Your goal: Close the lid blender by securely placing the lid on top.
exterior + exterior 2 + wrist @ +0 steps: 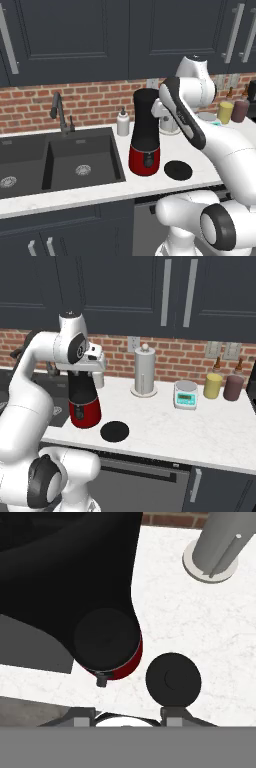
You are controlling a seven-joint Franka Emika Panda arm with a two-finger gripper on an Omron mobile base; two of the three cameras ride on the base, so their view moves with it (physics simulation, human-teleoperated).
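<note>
Black lid on counter, below open pincer, beside blender.

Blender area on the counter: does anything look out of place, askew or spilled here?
Only the lid is out of place: it lies flat on the white counter beside the red base of the blender, not on the jar. The blender stands upright, and no spill or damage shows.

We are looking at a white marble counter that is carrying the blender, with the lid lying flat just beside its red base. Farther back a paper-towel roll, a scale and two jars are standing.
</note>
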